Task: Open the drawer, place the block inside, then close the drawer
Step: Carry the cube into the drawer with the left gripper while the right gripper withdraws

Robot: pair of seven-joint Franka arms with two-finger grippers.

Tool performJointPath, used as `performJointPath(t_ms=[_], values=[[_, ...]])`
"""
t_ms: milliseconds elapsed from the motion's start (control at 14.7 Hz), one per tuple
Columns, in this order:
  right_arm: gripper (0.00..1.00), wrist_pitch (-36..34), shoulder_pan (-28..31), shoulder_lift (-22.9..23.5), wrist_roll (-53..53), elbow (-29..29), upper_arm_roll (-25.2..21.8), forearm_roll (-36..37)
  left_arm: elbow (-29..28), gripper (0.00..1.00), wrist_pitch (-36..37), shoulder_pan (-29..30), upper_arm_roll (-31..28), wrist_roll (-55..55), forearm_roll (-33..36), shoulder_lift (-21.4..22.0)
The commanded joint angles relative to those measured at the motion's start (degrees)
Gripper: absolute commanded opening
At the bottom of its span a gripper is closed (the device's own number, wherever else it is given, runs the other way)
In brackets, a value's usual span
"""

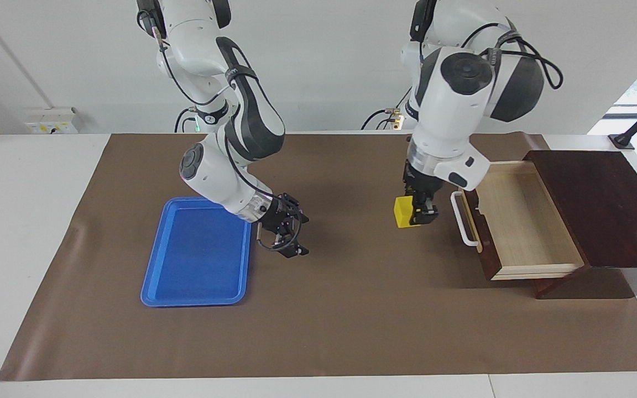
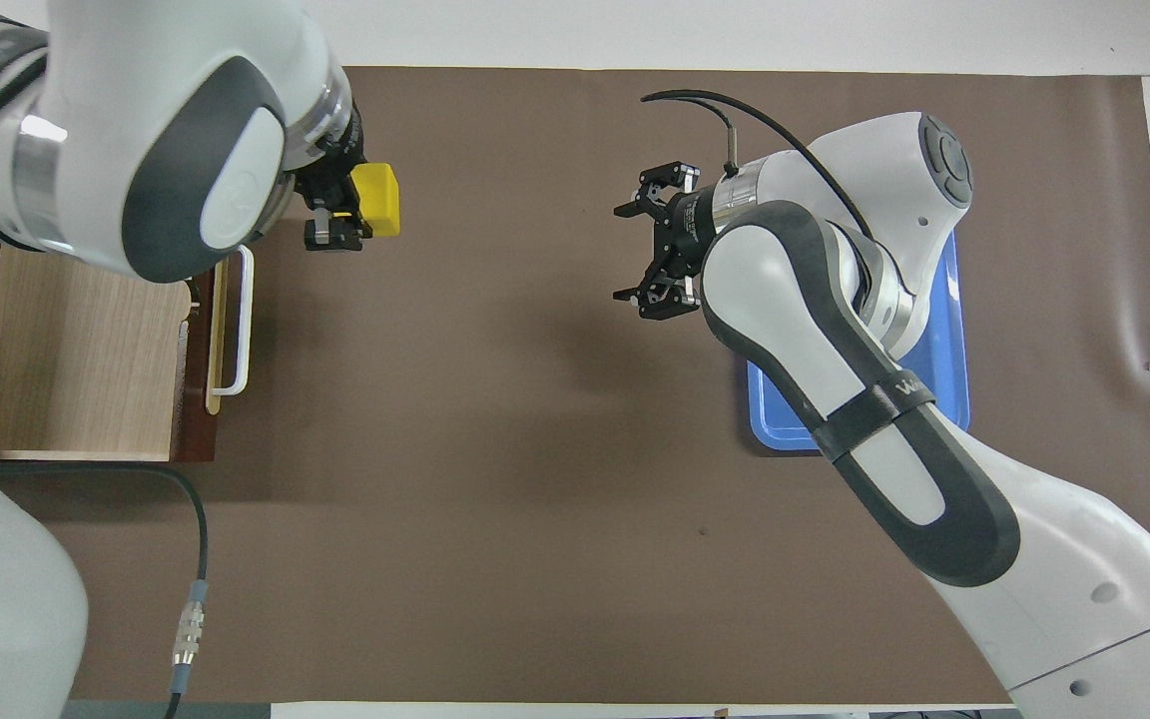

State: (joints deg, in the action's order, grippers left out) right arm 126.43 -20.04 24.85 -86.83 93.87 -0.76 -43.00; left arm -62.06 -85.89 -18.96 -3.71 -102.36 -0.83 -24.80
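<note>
Beside the open drawer (image 1: 528, 221), left gripper (image 1: 419, 214) apparently clamps the block (image 1: 404, 211); it should clear the handle (image 1: 464, 218) before lowering. Right gripper (image 1: 287, 239) waits, released.

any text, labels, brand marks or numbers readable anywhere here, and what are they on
None can be read in full.
Right arm: pale lettering on its dark forearm band, cut off, only something like "W" shows; not readable.
Wall outlet box: small yellow stickers, too small to read.
Drawer, block, blue tray: no markings visible.
</note>
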Motion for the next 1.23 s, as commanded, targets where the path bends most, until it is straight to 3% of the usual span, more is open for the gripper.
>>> performJointPath(t_ms=[0,341,614,887,1160], values=[[0.97,0.0,1.3,-0.2,1.0,0.5,0.2,0.4,-7.4,0.0,-1.0,5.4,0.5,6.4,-1.0,4.3],[0.98,-1.4,3.8,-1.6,7.1,2.4,0.1,0.7,-19.2,0.0,-9.5,14.2,0.5,17.4,-0.8,9.4],[0.98,-6.1,5.3,-5.2,10.9,2.9,0.1,13.6,-36.9,0.0,-21.1,14.6,0.2,17.8,-0.6,16.9],[0.98,-12.5,8.9,-10.3,22.5,3.9,0.1,21.8,-39.6,0.0,-21.9,17.0,0.2,19.4,0.0,17.9],[0.99,-21.1,11.7,-16.2,38.5,4.1,0.1,31.6,-46.5,0.0,-28.6,17.7,0.2,19.1,0.7,19.8]])
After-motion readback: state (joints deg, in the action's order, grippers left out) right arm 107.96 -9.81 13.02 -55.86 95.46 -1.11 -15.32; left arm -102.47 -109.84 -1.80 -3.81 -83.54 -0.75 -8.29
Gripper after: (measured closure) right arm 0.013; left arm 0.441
